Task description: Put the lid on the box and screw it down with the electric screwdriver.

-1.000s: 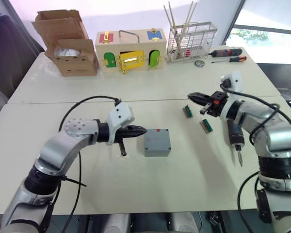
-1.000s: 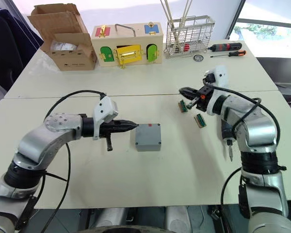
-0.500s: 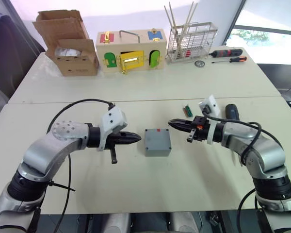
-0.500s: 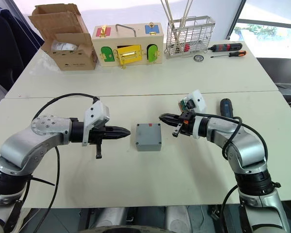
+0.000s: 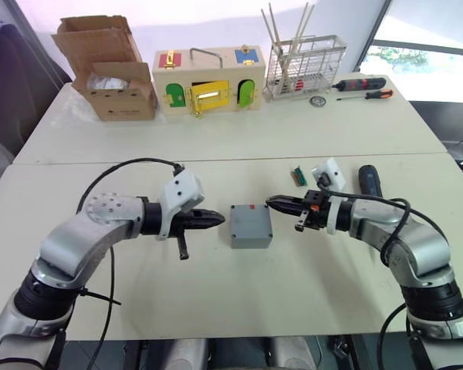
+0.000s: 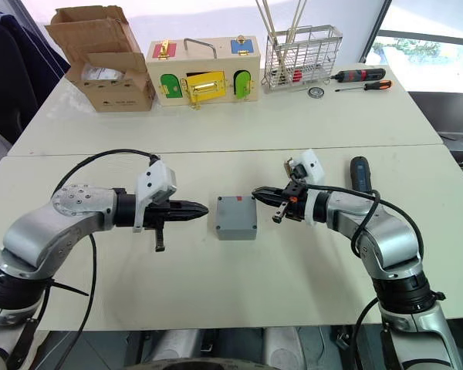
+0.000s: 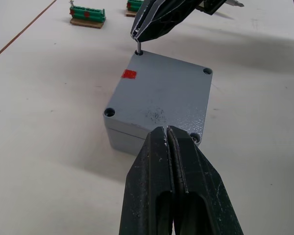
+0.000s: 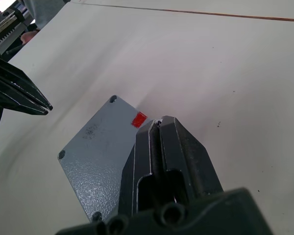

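Left gripper (image 5: 216,219) is pinched together, empty, its tip level with the box's (image 5: 251,226) left side and just clear of it, probably placed to brace. The lid (image 7: 161,95) already sits on the box at mid-table, all four corner holes exposed. Right gripper (image 6: 261,194) is clamped on a small screw (image 7: 138,47), poised over the far right corner hole, evidently to seat it. Screwdriver (image 5: 369,181) lies beyond the right arm, unheld. Open table surrounds the box; two green connectors (image 7: 87,12) lie behind, well apart.
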Robot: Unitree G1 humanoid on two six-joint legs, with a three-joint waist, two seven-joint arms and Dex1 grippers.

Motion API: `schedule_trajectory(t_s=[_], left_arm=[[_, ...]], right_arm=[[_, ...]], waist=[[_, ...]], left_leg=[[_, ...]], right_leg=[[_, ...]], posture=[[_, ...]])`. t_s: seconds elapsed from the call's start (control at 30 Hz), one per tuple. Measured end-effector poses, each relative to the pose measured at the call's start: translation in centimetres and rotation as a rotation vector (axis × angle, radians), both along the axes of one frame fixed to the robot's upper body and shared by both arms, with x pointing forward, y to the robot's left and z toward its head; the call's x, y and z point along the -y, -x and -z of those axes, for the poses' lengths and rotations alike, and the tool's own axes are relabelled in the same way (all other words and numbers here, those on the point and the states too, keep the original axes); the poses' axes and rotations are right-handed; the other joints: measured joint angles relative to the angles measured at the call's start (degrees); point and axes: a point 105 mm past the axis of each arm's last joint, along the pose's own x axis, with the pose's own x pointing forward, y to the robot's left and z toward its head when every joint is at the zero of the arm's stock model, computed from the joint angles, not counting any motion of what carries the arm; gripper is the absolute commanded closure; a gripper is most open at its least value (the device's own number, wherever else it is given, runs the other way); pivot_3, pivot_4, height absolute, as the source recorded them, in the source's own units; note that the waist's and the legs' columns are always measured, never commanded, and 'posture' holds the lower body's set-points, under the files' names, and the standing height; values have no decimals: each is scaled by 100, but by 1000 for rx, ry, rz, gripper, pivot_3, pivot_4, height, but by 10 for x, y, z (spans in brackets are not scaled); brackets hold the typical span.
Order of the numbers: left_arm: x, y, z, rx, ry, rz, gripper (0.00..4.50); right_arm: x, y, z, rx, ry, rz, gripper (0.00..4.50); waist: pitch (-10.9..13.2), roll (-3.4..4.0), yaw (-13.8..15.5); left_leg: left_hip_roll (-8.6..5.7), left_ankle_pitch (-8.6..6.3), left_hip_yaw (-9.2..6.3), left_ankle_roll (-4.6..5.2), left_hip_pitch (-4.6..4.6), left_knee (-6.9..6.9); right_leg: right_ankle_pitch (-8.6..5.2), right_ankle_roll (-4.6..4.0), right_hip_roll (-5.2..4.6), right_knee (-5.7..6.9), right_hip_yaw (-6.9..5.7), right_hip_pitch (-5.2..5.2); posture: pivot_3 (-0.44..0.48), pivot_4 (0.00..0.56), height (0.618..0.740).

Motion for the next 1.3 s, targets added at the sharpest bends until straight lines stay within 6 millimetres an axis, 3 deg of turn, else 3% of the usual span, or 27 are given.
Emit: schedule_trajectory(t_s=[0.53, 0.63, 0.73, 0.87, 0.97, 1.2, 1.27, 1.3], left_arm=[[-1, -3, 1, 13, -4, -11, 4500], [-1, -3, 2, 12, -4, -11, 4500], [-1, -4, 2, 15, -7, -13, 4500], [0, -4, 1, 20, 0, -10, 4500], [3, -4, 1, 25, 11, -1, 4500], [15, -3, -8, 45, 47, 43, 4500], [25, 0, -10, 55, 56, 90, 4500], [30, 4, -11, 59, 63, 122, 4500]], right_arm=[[-3, 1, 6, -4, 31, -13, 4450], [-6, 2, 8, -8, 36, -25, 3244], [-5, 2, 8, -2, 46, -25, 1617], [0, 1, 8, 4, 71, -14, 185], [12, 2, 6, -3, 108, -9, 23], [54, -3, -47, 37, 106, 86, 23], [86, -13, -63, -1, 176, 189, 23], [114, -21, -74, -23, 208, 302, 23]], waist=[[0, 0, -1], [0, 0, -1], [0, 0, 2], [0, 0, 3], [0, 0, 14], [1, 0, 15], [3, 4, 36], [4, 5, 59]], left_leg=[[0, 0, 0, 0, 0, 0], [0, 0, 0, 0, 0, 0], [0, 0, 0, 0, 0, 0], [0, 0, 0, 0, 0, 0], [-1, 0, 1, 0, -1, 0], [0, -2, 2, 4, 0, 1], [-6, -4, 7, 8, -2, 8], [-11, -5, 13, 10, -2, 9]], right_leg=[[0, 0, 0, 0, 0, 0], [0, 0, 0, 0, 0, 0], [0, 0, 0, 0, 0, 0], [0, 0, 0, 0, 0, 0], [0, 0, 0, -1, 0, 0], [0, 0, 0, -3, -1, 3], [0, 0, -6, -5, 1, 6], [0, 0, -12, -7, 3, 6]], posture=[[0, 150, 730], [0, 150, 730], [0, 150, 730], [0, 150, 730], [0, 150, 730], [0, 150, 730], [0, 150, 730], [0, 150, 730]])
